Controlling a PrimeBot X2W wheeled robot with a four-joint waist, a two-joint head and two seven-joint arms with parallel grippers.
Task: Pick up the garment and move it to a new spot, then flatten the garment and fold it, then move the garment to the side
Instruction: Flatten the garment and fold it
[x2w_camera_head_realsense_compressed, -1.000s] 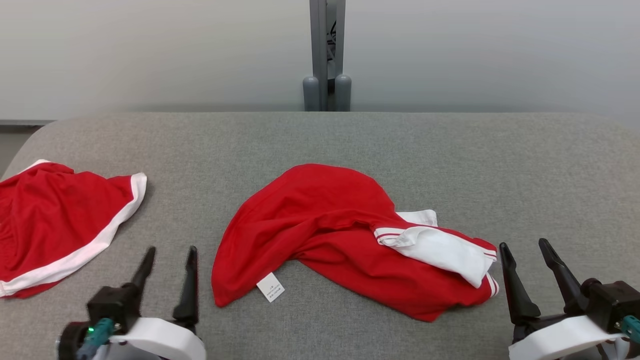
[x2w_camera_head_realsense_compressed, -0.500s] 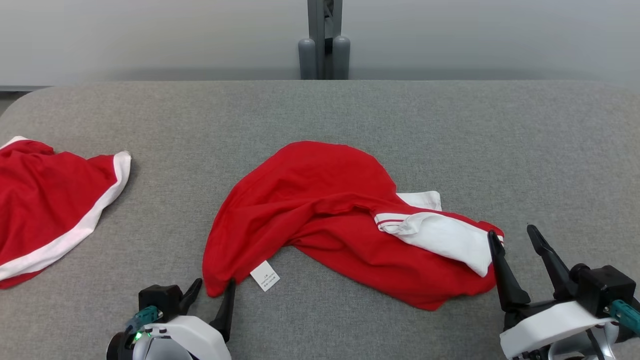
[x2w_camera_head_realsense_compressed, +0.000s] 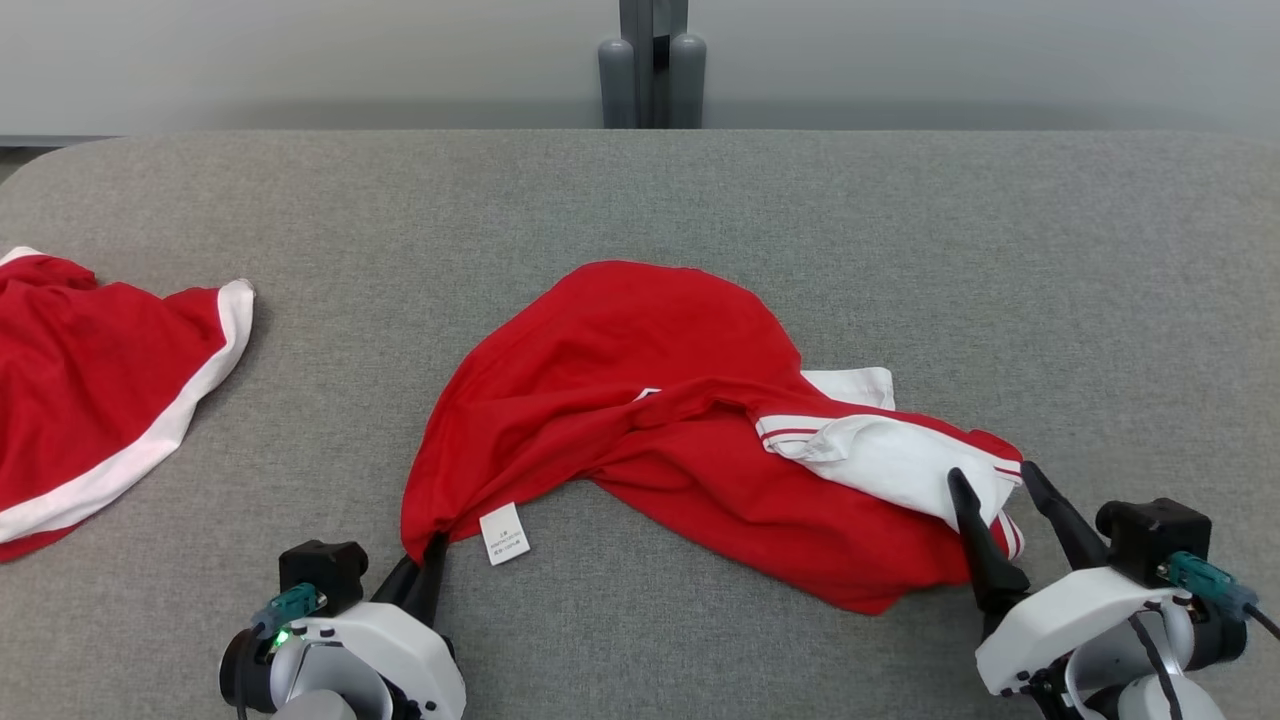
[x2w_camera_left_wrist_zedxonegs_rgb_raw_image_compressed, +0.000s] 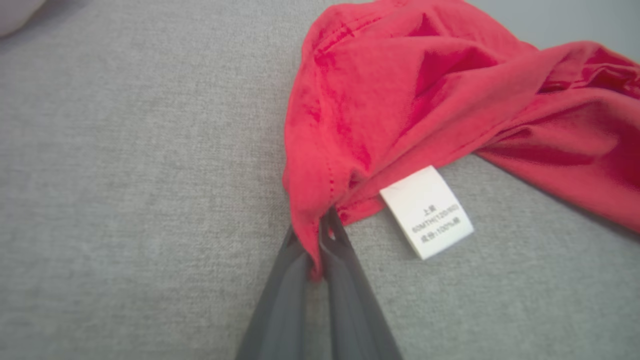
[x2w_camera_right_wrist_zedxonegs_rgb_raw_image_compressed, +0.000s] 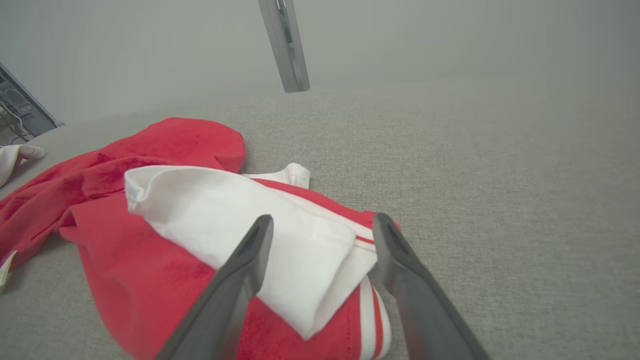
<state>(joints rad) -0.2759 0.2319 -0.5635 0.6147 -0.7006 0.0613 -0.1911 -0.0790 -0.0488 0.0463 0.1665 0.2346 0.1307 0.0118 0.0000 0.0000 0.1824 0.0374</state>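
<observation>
— Near the tabletop's (x2w_camera_head_realsense_compressed: 900, 250) front edge, at its middle, what lies there?
— One garment (x2w_camera_head_realsense_compressed: 620, 400): red, crumpled, humped toward the back. Its white sleeve (x2w_camera_head_realsense_compressed: 880, 465), red-striped at the cuff, is folded over the right end. A white label (x2w_camera_head_realsense_compressed: 504, 533) sticks out at the front left corner.
— And the left gripper (x2w_camera_head_realsense_compressed: 428, 556)?
— Pinched tight on that front left corner of red cloth, just beside the label.
— And the right gripper (x2w_camera_head_realsense_compressed: 992, 478)?
— Jaws wide apart, astride the sleeve's tip, gripping nothing. Whether they touch the cloth, I cannot tell.
— Anything else?
— Red shorts (x2w_camera_head_realsense_compressed: 90, 390), white-trimmed, at the left edge, well apart.
</observation>
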